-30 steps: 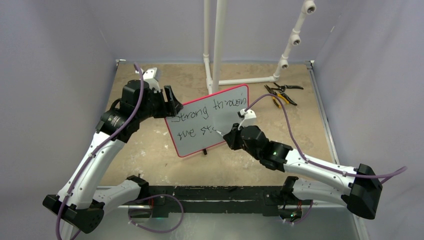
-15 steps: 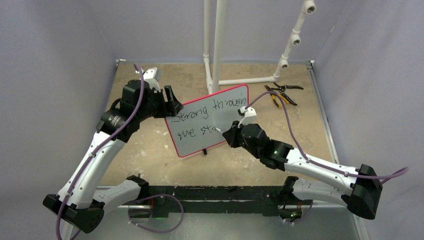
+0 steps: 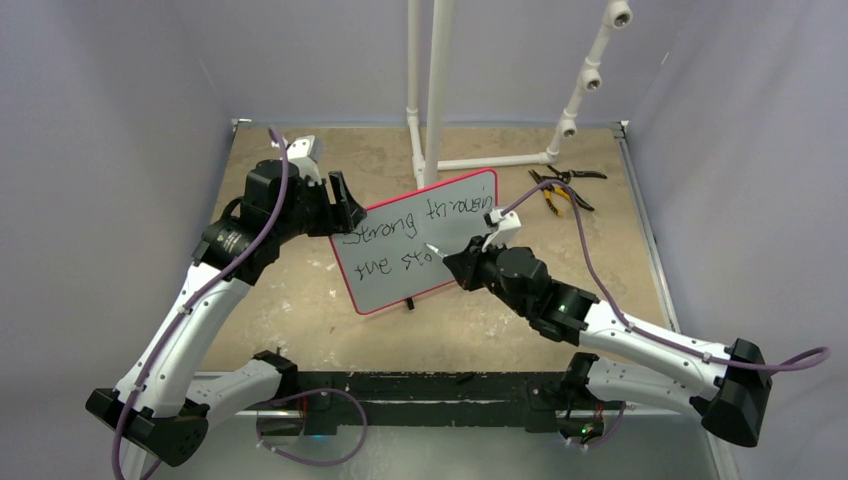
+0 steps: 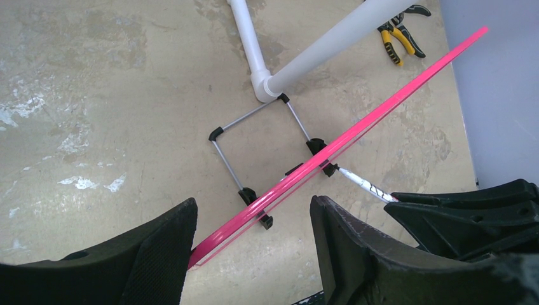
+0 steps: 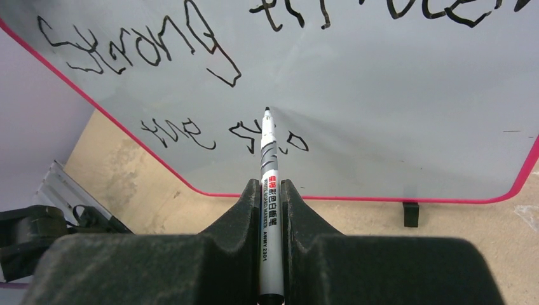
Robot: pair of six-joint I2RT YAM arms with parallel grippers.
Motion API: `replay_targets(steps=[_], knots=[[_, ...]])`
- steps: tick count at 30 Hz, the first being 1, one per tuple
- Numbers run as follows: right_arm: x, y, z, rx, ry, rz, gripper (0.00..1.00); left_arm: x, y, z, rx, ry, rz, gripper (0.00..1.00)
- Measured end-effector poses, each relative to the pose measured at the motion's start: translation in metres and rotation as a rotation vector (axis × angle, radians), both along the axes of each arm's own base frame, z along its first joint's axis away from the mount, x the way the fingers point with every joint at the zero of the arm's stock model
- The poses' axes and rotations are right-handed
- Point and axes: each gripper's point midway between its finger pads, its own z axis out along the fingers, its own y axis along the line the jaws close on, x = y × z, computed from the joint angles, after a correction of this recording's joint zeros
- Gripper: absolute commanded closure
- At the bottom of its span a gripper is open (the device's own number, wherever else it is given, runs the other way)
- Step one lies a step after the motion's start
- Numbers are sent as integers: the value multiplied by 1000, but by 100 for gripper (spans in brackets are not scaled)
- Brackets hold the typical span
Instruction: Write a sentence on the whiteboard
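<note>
The whiteboard point(image 3: 400, 285) stands tilted on its small feet mid-table, red-edged. The sentence point(image 3: 400, 222) reads "Strong through" on top with "the sto" below, also seen in the right wrist view as black handwriting point(image 5: 146, 51). My right gripper point(image 5: 270, 185) is shut on a white marker point(image 5: 269, 165). Its tip sits at the board point(image 5: 381, 95) just above the letters "sto"; contact cannot be told. My left gripper point(image 4: 254, 206) is open, its fingers straddling the board's pink top edge point(image 4: 381, 105), which lies against the left finger.
A white pipe frame point(image 3: 435, 90) rises behind the board. Yellow-handled pliers point(image 3: 560, 190) lie at the back right. A wire stand point(image 4: 254, 127) props the board from behind. Grey walls close in on both sides.
My right gripper has shifted up with the marker, and an "o" now follows "st" on the second line. The left arm has not moved.
</note>
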Motion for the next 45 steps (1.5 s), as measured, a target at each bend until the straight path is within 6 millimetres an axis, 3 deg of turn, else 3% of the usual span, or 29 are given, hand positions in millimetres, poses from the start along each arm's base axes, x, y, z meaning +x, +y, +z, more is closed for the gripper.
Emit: replay_targets(steps=[4,10,31,45], knots=[[2,0,-6,-14,9,-13,100,0,0,-1,1,1,0,35],[3,1,-30,-75,63,-21,100,0,0,-1,1,1,2,35],[5,-15,-32,-72,99,-113,100,2,0,-4,8,11,3,35],[1,-16,-51,-124,144,-107,100,3,-1,-6,10,16,3,35]])
